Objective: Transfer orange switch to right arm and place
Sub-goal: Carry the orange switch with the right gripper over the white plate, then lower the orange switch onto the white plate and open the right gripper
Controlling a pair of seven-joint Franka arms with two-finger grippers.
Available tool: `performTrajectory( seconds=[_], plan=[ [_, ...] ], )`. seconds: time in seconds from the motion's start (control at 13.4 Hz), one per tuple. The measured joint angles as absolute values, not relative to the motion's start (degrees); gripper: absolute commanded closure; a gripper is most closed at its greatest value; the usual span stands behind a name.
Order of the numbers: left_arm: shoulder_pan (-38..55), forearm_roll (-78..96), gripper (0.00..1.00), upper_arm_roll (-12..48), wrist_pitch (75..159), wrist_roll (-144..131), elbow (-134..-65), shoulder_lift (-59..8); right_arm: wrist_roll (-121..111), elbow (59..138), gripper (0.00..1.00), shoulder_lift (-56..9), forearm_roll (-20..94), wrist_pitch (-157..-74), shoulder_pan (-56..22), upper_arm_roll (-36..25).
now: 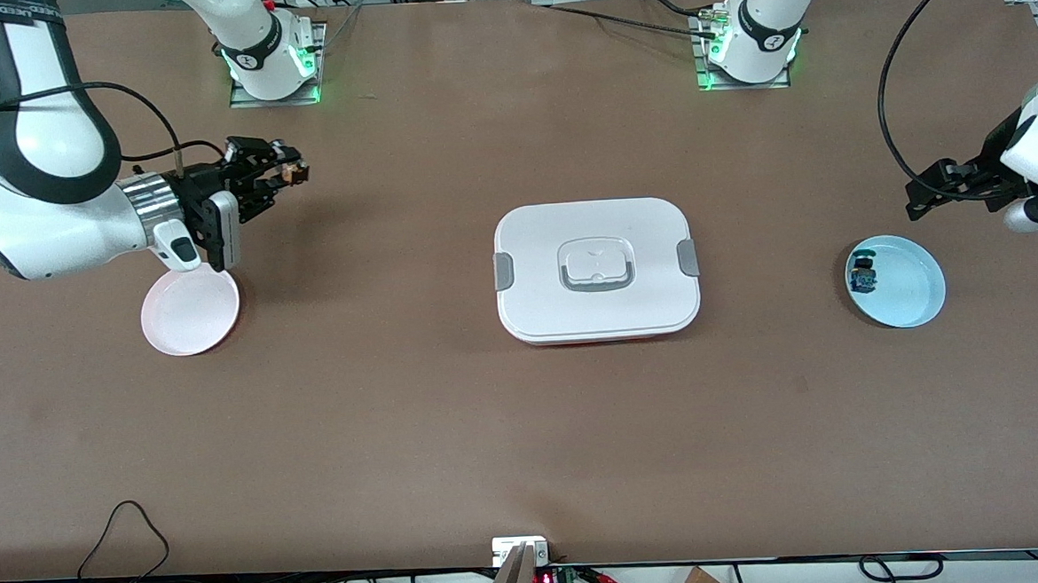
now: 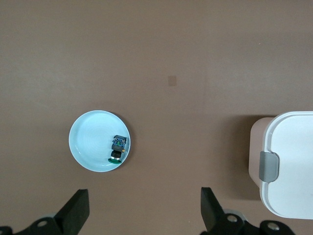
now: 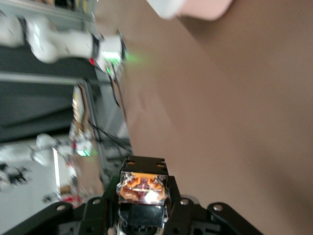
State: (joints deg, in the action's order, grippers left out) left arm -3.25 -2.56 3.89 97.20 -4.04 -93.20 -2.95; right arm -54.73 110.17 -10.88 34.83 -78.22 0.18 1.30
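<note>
The front and right wrist views show the right gripper (image 3: 142,196) pinching the orange switch (image 3: 142,188); the left gripper (image 2: 142,208) hangs spread above the blue plate (image 2: 90,142).

White arms (image 1: 43,201) with dark joint bands, silver wrist cylinder (image 1: 148,201) — black pincers, black cables

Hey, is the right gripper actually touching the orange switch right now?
Touching. In the right wrist view the orange switch sits clamped between the right gripper's fingers; the front view shows it held at that gripper's tip.
</note>
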Motion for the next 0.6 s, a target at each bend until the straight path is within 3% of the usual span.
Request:
performTrajectory(
  seconds=[0.6],
  plan=[
    [-2.37,-2.12,0.00,3.92,96.95,-4.10,-92.69,-3.03,-65.29,109.66,0.95,-10.96,7.97,-85.89,1.33,1.22]
  ],
)
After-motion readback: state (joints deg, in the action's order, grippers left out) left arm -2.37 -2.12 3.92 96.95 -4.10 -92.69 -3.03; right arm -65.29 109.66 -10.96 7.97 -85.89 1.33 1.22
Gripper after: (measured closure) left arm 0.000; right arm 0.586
